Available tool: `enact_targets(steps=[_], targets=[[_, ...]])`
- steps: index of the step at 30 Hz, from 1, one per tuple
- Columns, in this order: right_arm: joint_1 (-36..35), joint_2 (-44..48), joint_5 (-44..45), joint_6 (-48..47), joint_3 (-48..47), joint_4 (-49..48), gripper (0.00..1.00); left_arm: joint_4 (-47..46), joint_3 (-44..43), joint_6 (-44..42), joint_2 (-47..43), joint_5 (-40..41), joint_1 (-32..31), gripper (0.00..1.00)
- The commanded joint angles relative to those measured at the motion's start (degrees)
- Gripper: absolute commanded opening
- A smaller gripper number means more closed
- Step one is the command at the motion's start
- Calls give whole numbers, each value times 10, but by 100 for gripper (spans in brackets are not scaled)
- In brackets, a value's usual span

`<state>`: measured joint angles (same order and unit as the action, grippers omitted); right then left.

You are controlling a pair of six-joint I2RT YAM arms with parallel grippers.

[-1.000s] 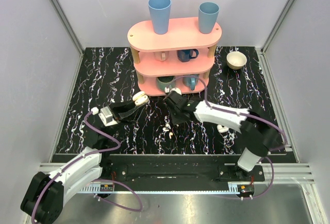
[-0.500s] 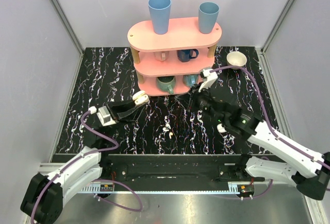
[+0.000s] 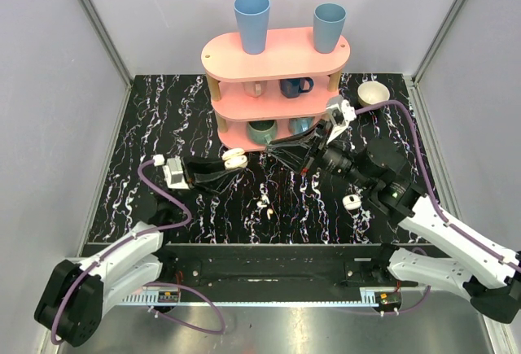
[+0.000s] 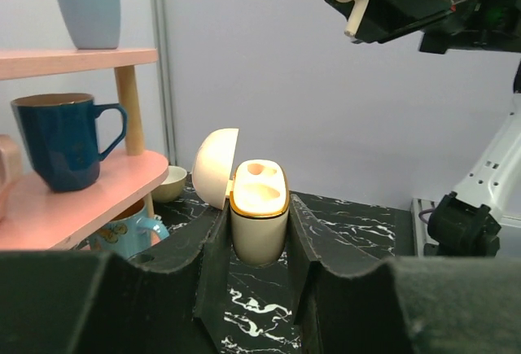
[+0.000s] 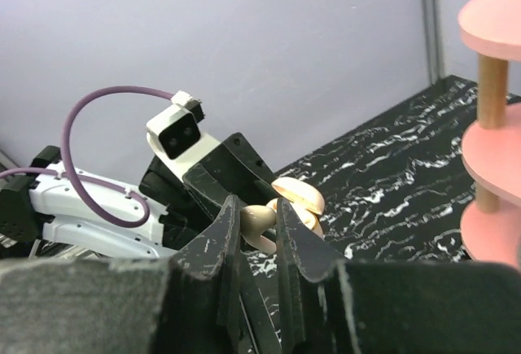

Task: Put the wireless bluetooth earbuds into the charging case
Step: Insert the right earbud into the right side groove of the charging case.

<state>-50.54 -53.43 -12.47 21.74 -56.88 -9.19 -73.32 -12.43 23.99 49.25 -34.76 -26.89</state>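
Observation:
My left gripper (image 3: pixel 231 163) is shut on the cream charging case (image 4: pixel 259 216), holding it upright above the table with its lid (image 4: pixel 216 167) flipped open and both sockets showing. My right gripper (image 5: pixel 259 225) is shut on one of the earbuds (image 5: pixel 260 222), its stem pointing down. In the left wrist view that earbud (image 4: pixel 352 0) hangs high and to the right of the case, apart from it. From above, the right gripper (image 3: pixel 275 145) points left, just right of the case (image 3: pixel 236 157). A second earbud (image 3: pixel 262 205) lies on the black marble table (image 3: pixel 163 126).
A pink three-tier shelf (image 3: pixel 277 54) stands at the back with mugs on its lower tiers and two blue cups (image 3: pixel 251 22) on top. A cream bowl (image 3: pixel 374 93) sits at the back right. A small rounded white box (image 3: pixel 352 202) lies under the right arm.
The right arm rose from low over the table and swung round, its fingers now pointing left at the case. The left gripper carried the case slightly to the right.

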Motion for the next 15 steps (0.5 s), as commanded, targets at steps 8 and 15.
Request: enact_targets(steps=[8,15], targets=[[20,-51,-157,24,-46,-89,18,-132,-40,24,-13,-67,3,0],[21,-49,-142,16,-50,-62,17,-98,-40,5,-24,-68,3,0]])
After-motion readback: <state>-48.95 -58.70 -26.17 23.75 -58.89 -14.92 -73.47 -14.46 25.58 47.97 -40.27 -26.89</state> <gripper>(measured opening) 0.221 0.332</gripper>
